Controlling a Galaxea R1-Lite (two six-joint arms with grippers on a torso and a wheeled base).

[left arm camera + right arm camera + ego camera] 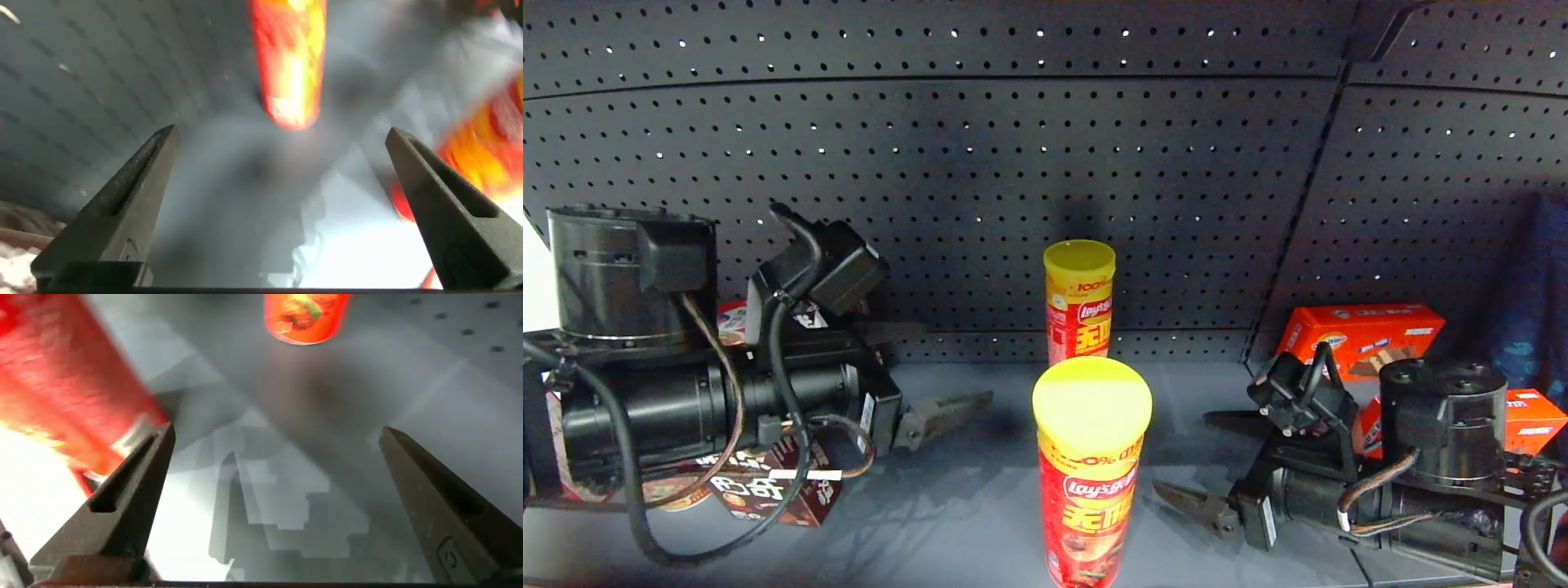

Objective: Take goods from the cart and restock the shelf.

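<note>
Left claw (279,139) gapes wide and empty, its arm over a brown box (768,490). I judge a careless swing could topple the near can (1092,482), tall and close to the front of the shelf (964,506), into the far can (1080,302) by the back panel. Right claw (1180,453), equally wide, has orange boxes (1360,335) crowding behind; bare shelf lies either side of the cans.

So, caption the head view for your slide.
Open left tool and right tool flank the front chip can on the shelf; rear chip can stands behind.
</note>
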